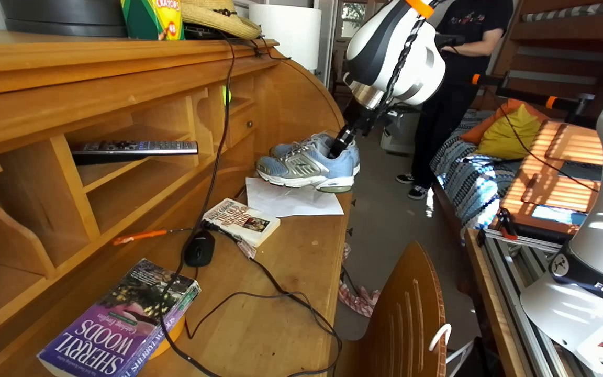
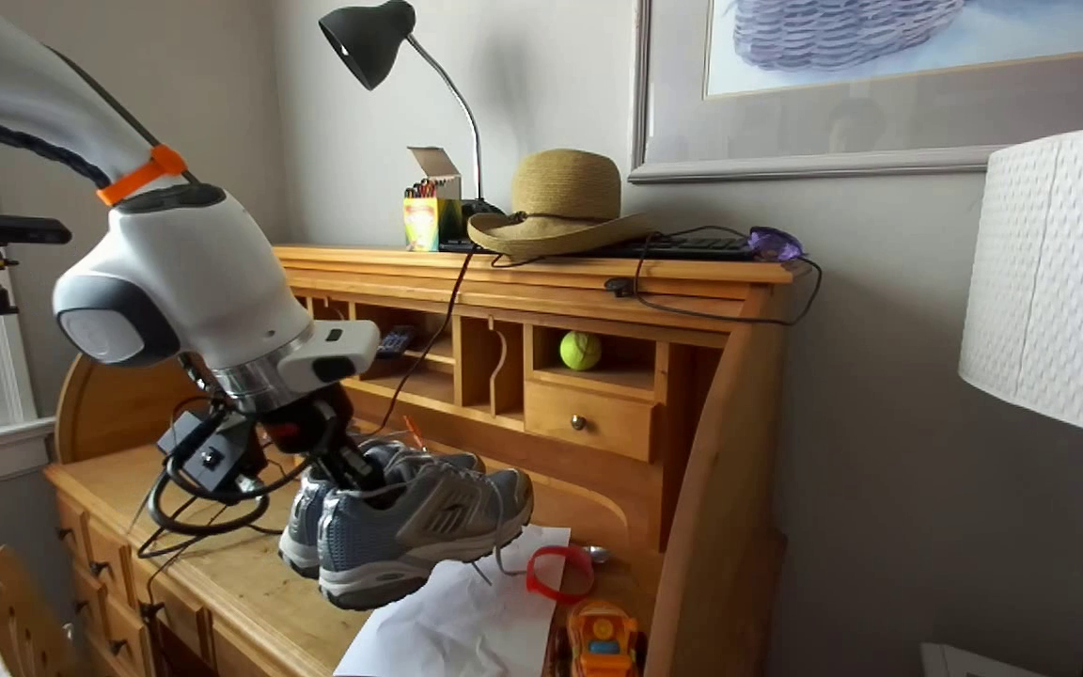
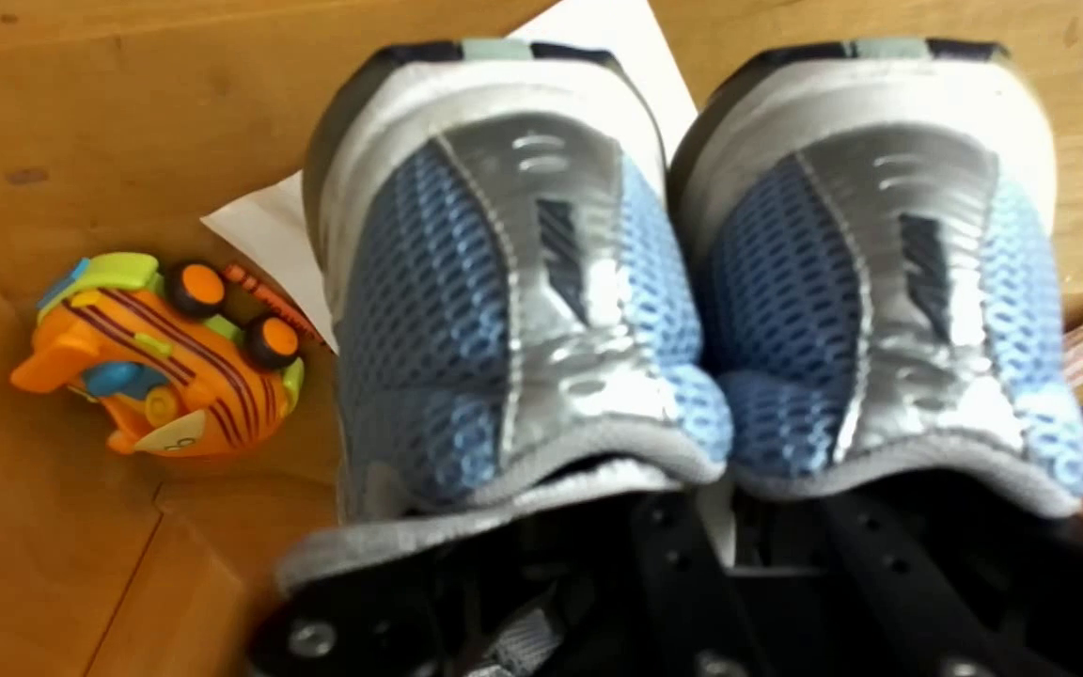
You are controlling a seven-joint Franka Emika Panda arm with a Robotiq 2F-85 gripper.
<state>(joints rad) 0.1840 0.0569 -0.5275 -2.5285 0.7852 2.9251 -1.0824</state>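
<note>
Blue mesh and shiny silver trim on these running shoes point(image 1: 306, 166), and the fingers point(image 1: 341, 143) are pinched tight on the pair, looks like one tip inside each shoe, holding them just above the worktop point(image 1: 301, 256) over some white paper point(image 1: 306, 204). My guess: light, squishy around the collars, stiffer at the soles, hard to break. The inner walls pressed together seem a decent spot to grab, though one shoe could slip. Dark logo point(image 3: 560, 254) on each heel, no brand I can read. Farther off, the purple book point(image 1: 118, 319) says "Sherryl Woods", the box point(image 1: 156, 21) up top says "Crayons", the robot base point(image 1: 579, 314) "Franka".
</note>
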